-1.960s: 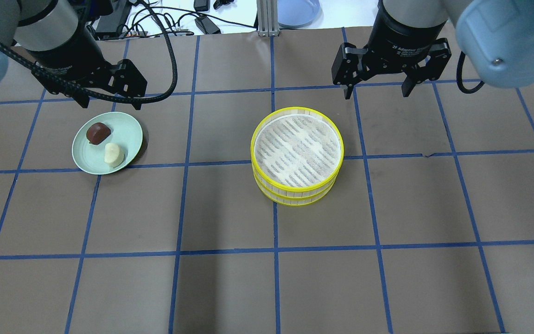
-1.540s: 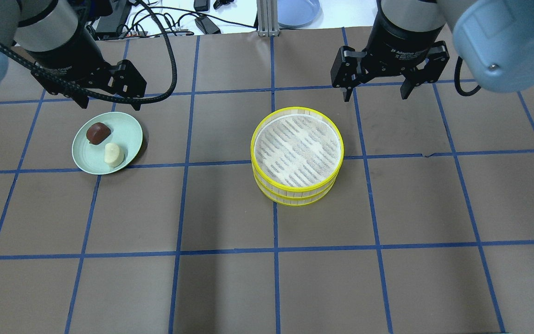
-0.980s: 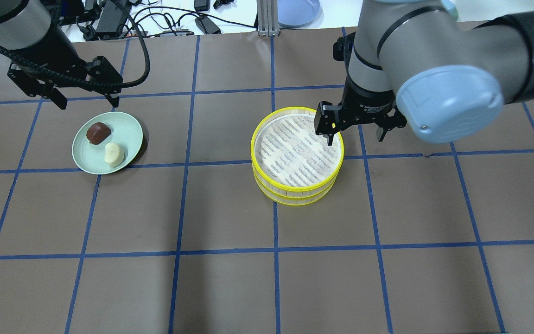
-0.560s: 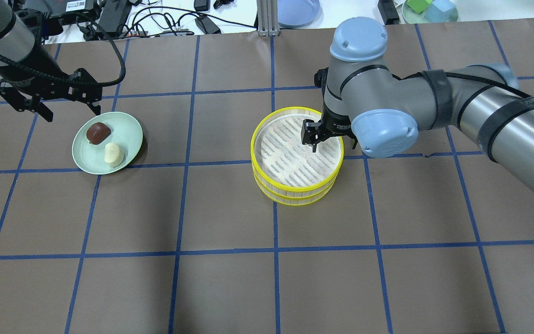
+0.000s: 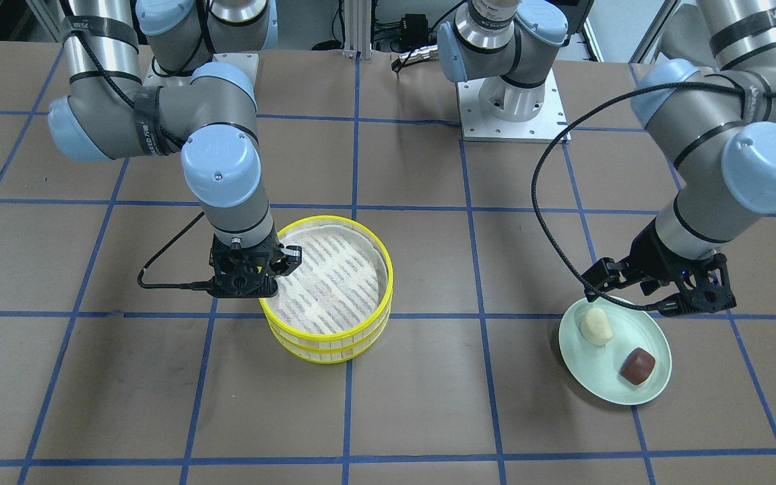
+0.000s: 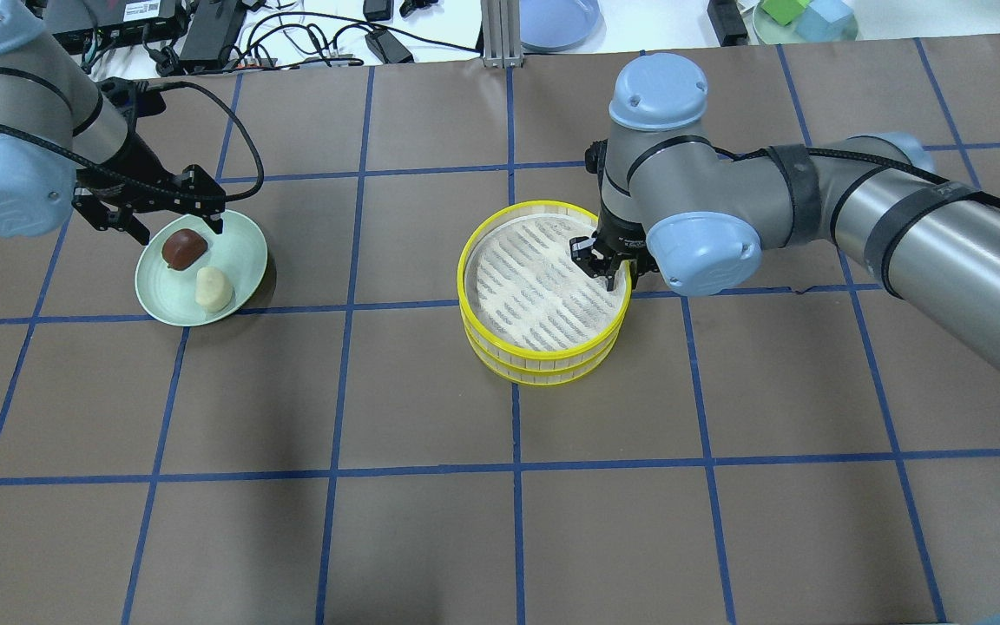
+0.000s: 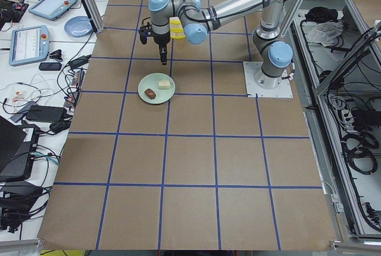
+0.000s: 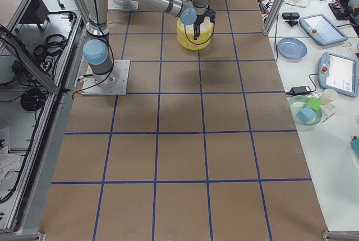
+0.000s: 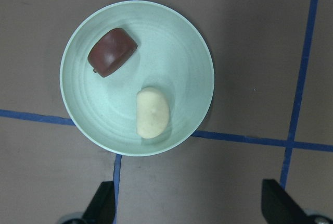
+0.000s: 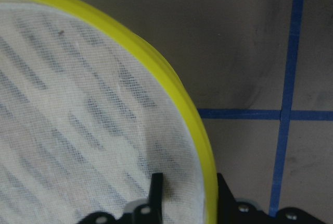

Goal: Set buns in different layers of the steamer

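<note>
The steamer's two layers stand stacked mid-table, the top layer (image 6: pixel 465 260) on the lower layer (image 6: pixel 535 371). My right gripper (image 6: pixel 613 273) is closing on the top layer's right rim; in the right wrist view (image 10: pixel 187 182) one finger is inside the rim and one outside. The reddish-brown bun (image 6: pixel 184 248) and the cream-white bun (image 6: pixel 213 288) lie on a pale green plate (image 6: pixel 244 247). My left gripper (image 6: pixel 176 227) hangs open and empty over the plate's far edge, above the brown bun. The left wrist view shows both buns (image 9: pixel 112 52) (image 9: pixel 153 112).
A blue plate (image 6: pixel 559 19), cables and a green bowl with blocks (image 6: pixel 804 17) lie beyond the table's far edge. The arms' base plates (image 5: pixel 509 101) are at the robot's side. The brown mat has a blue tape grid.
Both arms came down. The right gripper moved onto the steamer's right rim and its jaws narrowed; the stack slid slightly left. The left gripper moved toward the plate, still open.
</note>
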`<state>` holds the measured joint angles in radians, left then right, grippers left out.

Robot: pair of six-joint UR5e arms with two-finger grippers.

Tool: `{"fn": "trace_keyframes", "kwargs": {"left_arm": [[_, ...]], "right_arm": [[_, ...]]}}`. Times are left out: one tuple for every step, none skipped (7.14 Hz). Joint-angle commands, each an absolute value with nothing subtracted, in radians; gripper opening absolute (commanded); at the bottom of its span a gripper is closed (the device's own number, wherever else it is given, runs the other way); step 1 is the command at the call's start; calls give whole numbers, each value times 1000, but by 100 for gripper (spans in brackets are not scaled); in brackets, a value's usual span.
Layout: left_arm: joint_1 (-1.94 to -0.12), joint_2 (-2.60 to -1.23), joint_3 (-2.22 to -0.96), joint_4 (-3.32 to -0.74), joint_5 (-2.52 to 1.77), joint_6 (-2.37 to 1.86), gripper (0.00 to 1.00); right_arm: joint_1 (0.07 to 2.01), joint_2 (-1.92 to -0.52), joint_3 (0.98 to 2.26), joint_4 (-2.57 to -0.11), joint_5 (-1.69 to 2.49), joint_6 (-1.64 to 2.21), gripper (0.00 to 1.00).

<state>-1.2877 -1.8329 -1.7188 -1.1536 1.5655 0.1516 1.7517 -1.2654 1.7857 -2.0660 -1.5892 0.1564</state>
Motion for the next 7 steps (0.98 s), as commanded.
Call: {"fn": "trace_keyframes", "kwargs": {"left_arm": [[-1243, -1928, -1720, -1097, 1554, 150, 100], [-1233, -1953, -1720, -1071, 1551, 152, 100], [-1233, -1980, -1720, -1069, 1549, 143, 100], [-1229, -2000, -1720, -1069, 1551, 143, 100], [-1221, -2020, -1720, -1069, 1551, 141, 100], [-1221, -2043, -1720, -1069, 1549, 109, 100], [-1223, -2051, -1721, -1069, 1549, 60, 99]], "right_arm": [[1729, -1333, 1766, -1980, -1618, 153, 0], [1698, -1379, 1708, -1874, -1609, 140, 0], [1654, -1409, 1636, -1767, -1585, 115, 0], [1585, -1431, 1614, -1743, -1601, -34, 0], [1443, -1434, 1615, -1738, -1585, -186, 0], [1317, -1436, 1618, -1738, -1580, -325, 0], [1242, -1425, 1618, -1755, -1591, -474, 0]]}}
